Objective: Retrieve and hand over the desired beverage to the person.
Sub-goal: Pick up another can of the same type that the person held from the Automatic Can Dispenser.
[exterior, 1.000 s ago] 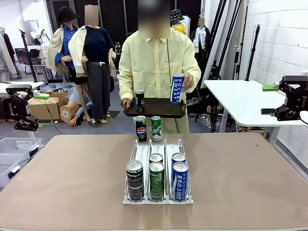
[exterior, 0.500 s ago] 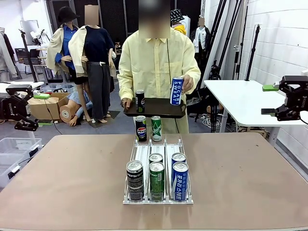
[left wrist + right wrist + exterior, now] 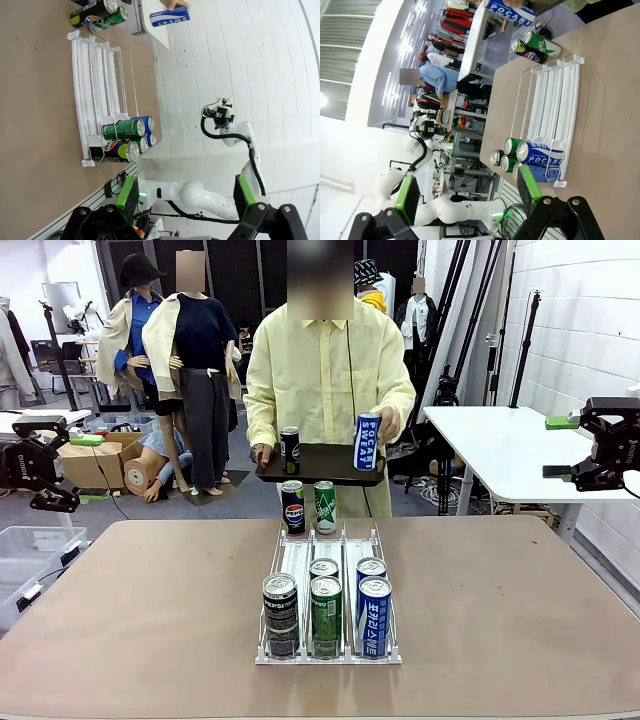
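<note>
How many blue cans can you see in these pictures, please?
3: the front blue can and the rear blue can in the right lane of the rack, and the Pocari Sweat can, held upright by the person's hand at the black tray. None seems hidden.

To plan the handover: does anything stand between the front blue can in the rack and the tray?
Yes. A second blue can stands behind the front blue can in its lane; a Pepsi can and a green can stand beyond the rack, below the tray.
</note>
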`<state>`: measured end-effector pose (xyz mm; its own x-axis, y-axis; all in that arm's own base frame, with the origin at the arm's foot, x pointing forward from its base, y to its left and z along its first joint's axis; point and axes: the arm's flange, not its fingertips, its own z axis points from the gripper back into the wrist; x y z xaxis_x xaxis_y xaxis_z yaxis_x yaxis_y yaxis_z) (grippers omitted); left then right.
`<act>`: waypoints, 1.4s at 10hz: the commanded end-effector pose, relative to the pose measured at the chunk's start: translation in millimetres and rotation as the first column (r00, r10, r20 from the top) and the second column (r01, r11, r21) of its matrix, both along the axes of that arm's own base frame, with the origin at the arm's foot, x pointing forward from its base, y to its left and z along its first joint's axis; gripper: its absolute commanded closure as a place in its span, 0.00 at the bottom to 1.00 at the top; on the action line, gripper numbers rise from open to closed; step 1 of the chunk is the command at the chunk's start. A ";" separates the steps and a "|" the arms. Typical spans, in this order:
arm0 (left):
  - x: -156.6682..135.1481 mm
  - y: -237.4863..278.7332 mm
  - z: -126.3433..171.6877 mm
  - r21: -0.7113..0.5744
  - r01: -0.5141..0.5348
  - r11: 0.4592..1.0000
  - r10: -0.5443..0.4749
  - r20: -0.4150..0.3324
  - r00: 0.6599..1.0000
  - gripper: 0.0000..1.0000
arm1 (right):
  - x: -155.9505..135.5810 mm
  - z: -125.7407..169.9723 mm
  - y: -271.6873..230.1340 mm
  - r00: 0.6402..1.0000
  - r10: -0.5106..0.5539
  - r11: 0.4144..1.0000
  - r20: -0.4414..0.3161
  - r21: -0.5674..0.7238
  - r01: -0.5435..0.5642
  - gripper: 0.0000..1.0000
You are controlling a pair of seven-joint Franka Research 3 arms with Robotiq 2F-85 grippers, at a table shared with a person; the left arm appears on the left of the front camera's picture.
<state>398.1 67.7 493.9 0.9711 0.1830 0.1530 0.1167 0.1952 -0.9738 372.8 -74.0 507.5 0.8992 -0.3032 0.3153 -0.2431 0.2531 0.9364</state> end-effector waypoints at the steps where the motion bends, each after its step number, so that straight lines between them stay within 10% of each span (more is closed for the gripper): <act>1: -2.3 0.3 2.0 -0.006 -0.006 1.000 0.006 0.006 1.000 0.00 | 0.8 0.7 1.0 1.000 0.004 1.000 0.010 0.013 -0.004 0.00; 14: -2.3 0.3 2.0 -0.006 -0.006 1.000 0.006 0.006 1.000 0.00 | 0.8 0.7 1.0 1.000 0.004 1.000 0.010 0.013 -0.004 0.00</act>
<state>398.2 67.6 493.9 0.9712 0.1829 0.1530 0.1167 0.1953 -0.9738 372.8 -74.0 507.5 0.8992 -0.3032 0.3153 -0.2430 0.2531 0.9364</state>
